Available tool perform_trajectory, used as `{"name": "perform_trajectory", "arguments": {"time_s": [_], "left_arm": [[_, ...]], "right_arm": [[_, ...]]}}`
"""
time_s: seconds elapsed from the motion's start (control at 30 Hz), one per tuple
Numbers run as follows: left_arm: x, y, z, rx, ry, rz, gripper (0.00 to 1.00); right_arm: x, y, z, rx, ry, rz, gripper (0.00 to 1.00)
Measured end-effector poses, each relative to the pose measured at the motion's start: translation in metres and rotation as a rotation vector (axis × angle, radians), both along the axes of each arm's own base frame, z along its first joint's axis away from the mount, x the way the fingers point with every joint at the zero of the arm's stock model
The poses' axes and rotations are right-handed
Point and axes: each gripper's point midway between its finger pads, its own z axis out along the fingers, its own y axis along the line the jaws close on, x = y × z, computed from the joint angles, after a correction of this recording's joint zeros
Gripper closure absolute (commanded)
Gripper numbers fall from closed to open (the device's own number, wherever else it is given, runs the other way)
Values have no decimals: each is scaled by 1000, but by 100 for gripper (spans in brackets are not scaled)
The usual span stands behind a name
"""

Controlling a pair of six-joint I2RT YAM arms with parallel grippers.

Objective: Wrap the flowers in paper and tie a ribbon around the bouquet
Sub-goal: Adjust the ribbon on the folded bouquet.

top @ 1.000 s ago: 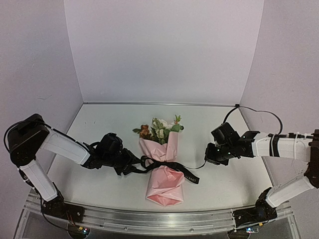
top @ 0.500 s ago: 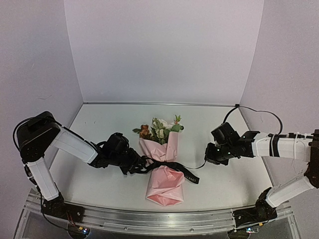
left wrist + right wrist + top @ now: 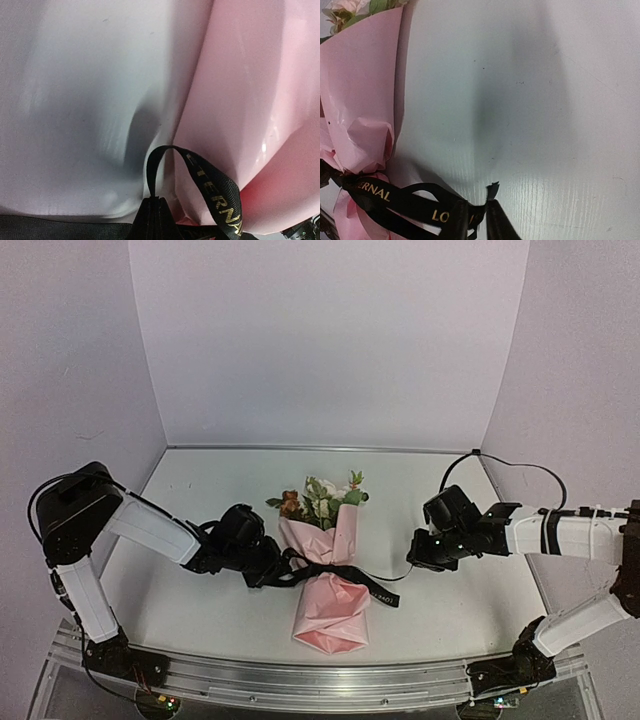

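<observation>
The only writing I can make out is on the black ribbon (image 3: 395, 200), in pale gold capitals. From the right wrist camera one stretch reads "ERNAL" and further along "LO", with the rest hidden. The left wrist camera shows "ERNA" on a loop. From above, the lettering is too small to read.

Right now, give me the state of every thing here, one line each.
paper: wrapped as a cone, cinched at the middle.
ribbon: wound around the paper's middle, ends out to both sides.
flowers: lying down, stems inside the paper.
left gripper: shut on the ribbon.
right gripper: jaws slightly apart, ribbon end between them.
</observation>
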Motion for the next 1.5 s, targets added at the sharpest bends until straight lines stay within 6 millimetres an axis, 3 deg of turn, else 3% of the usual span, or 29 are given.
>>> {"name": "perform_trajectory", "arguments": {"time_s": [0.17, 0.33, 0.6, 0.73, 0.9, 1.17, 1.3, 1.37, 1.4, 1.5], "left_arm": [[9, -1, 20, 50, -119, -77, 100], [14, 6, 29, 105, -181, -131, 100], [16, 17, 24, 152, -185, -173, 100], [19, 21, 23, 150, -176, -168, 100], [24, 27, 24, 150, -177, -166, 100], [21, 27, 23, 147, -165, -185, 100], [21, 27, 25, 145, -170, -186, 100], [21, 27, 26, 144, -174, -187, 100], [22, 27, 26, 144, -177, -188, 100], [22, 27, 29, 145, -190, -195, 100]], "right_arm": [[-9, 11, 1, 0, 4, 147, 53], [-25, 31, 8, 74, -26, 333, 52], [-63, 73, 18, 165, -94, 704, 52], [-78, 87, 10, 158, -113, 844, 52], [-91, 96, -16, 115, -74, 950, 53], [-90, 111, -32, 68, -77, 998, 62], [-86, 114, -38, 30, -100, 990, 77], [-83, 113, -43, 7, -102, 976, 95], [-81, 112, -44, -3, -101, 966, 99], [-75, 109, -46, -27, -104, 921, 100]]}}
